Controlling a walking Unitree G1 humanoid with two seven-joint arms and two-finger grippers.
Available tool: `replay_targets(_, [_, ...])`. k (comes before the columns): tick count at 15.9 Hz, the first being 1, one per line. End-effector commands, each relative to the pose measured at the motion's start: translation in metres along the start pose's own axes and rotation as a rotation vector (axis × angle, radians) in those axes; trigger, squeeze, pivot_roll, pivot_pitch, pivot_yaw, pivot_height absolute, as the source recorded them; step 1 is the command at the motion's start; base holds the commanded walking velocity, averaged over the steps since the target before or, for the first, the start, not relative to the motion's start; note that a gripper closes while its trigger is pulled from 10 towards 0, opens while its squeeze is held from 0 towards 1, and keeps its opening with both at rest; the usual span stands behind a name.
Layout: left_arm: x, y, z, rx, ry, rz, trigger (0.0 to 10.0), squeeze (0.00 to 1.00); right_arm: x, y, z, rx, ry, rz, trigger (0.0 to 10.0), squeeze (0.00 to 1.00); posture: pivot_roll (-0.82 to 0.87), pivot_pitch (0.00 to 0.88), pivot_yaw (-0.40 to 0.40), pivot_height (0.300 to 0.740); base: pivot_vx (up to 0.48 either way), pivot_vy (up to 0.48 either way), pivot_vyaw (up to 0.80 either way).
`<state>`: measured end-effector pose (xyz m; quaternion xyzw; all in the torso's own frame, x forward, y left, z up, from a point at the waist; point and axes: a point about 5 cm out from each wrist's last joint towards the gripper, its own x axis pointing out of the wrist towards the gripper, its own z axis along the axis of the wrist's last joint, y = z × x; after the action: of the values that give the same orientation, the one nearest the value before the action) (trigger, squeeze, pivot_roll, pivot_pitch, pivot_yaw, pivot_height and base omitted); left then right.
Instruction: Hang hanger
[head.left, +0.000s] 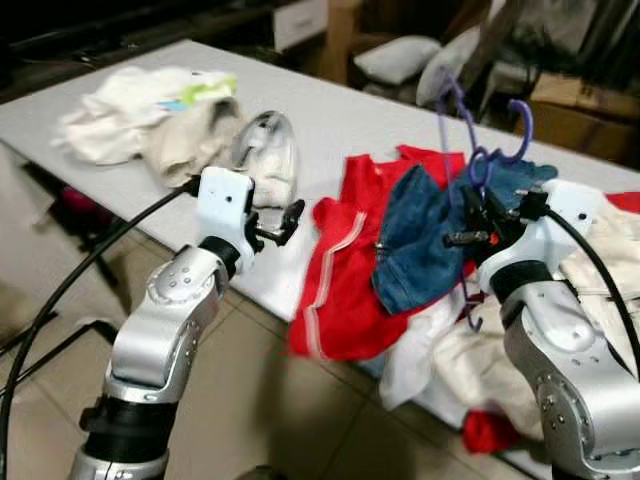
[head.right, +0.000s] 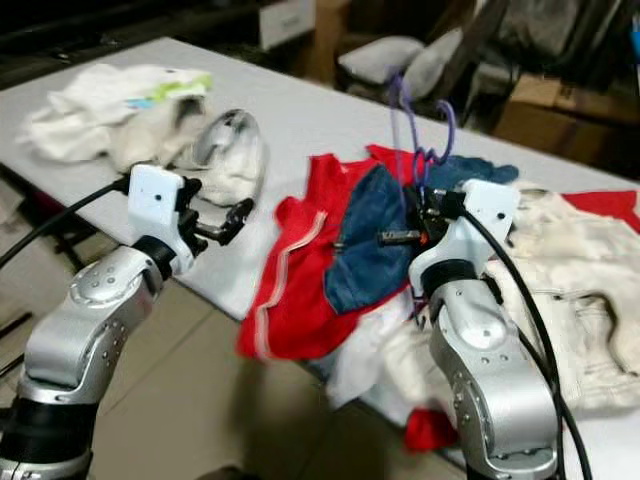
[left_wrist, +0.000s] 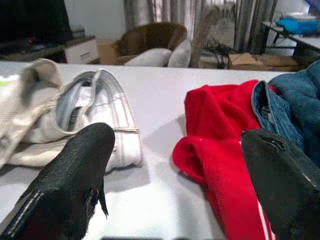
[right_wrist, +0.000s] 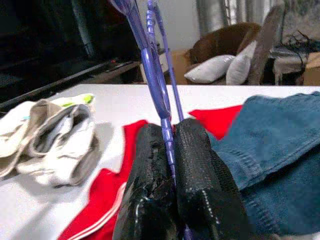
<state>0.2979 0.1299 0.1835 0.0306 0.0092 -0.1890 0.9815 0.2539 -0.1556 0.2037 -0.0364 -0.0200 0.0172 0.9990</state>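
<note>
A purple plastic hanger (head.left: 484, 160) stands up from my right gripper (head.left: 468, 215), which is shut on its thin bars (right_wrist: 152, 55) above a blue denim garment (head.left: 420, 240). The denim lies on a red garment (head.left: 345, 270) that droops over the front edge of the grey table (head.left: 330, 110). My left gripper (head.left: 288, 222) is open at the table's front edge, with nothing between its fingers. It points between a folded white garment (left_wrist: 107, 115) and the red garment (left_wrist: 220, 130).
A heap of cream and white clothes (head.left: 150, 120) lies at the table's far left. More cream clothing (head.left: 610, 250) lies at the right behind my right arm. Cushions (head.left: 395, 55) and boxes stand beyond the table. Tiled floor (head.left: 300, 400) lies below its edge.
</note>
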Motion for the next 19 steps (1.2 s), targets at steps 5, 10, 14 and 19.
replay_targets(5, [-0.002,0.002,-0.001,0.012,0.005,0.035,10.0,0.00,0.007,-0.001,0.002,-0.023,-0.010,-0.007,10.0,0.00,-0.07,0.000,-0.049,0.740,0.000,0.369,0.00])
replay_targets(10, [-0.007,0.004,-0.002,0.024,0.009,0.053,10.0,0.00,0.015,-0.006,-0.001,-0.024,-0.024,-0.072,10.0,0.00,-0.04,0.000,-0.083,0.740,0.000,0.361,0.00])
replay_targets(14, [-0.007,0.000,-0.008,0.025,0.031,0.029,10.0,0.00,0.010,-0.018,-0.037,0.088,0.102,-0.132,10.0,0.00,-0.05,0.000,-0.067,0.740,0.000,0.338,-0.34])
replay_targets(19, [-0.008,0.006,-0.025,0.024,0.081,0.026,10.0,0.00,-0.004,-0.029,-0.063,0.053,0.182,-0.214,10.0,0.00,-0.06,0.000,-0.034,0.740,0.000,0.321,0.00])
